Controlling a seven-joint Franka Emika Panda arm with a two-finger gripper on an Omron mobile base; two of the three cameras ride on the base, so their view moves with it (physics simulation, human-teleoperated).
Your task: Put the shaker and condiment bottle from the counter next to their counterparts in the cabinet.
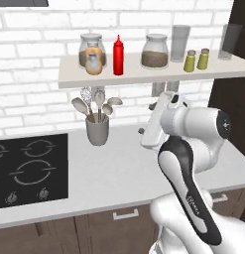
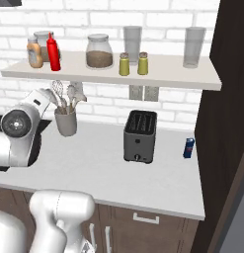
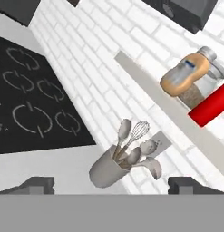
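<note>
On the cabinet shelf (image 1: 144,74) (image 2: 108,76) the red condiment bottle (image 1: 118,55) (image 2: 54,52) (image 3: 213,106) stands upright right beside the orange bottle with the pale label (image 1: 94,60) (image 2: 34,53) (image 3: 183,74). Farther right on the shelf, two yellow-green shakers (image 1: 190,61) (image 1: 203,58) with tan caps stand side by side (image 2: 124,64) (image 2: 142,63). My gripper (image 1: 144,136) (image 3: 112,185) hangs below the shelf over the counter, open and empty. It faces the wall and the shelf's left end.
A grey utensil holder (image 1: 97,130) (image 2: 65,121) (image 3: 106,170) stands against the wall close to the hand. The black stove (image 1: 30,168) lies to the left. A toaster (image 2: 140,136) and a small blue bottle (image 2: 189,147) sit to the right. Jars and glasses share the shelf.
</note>
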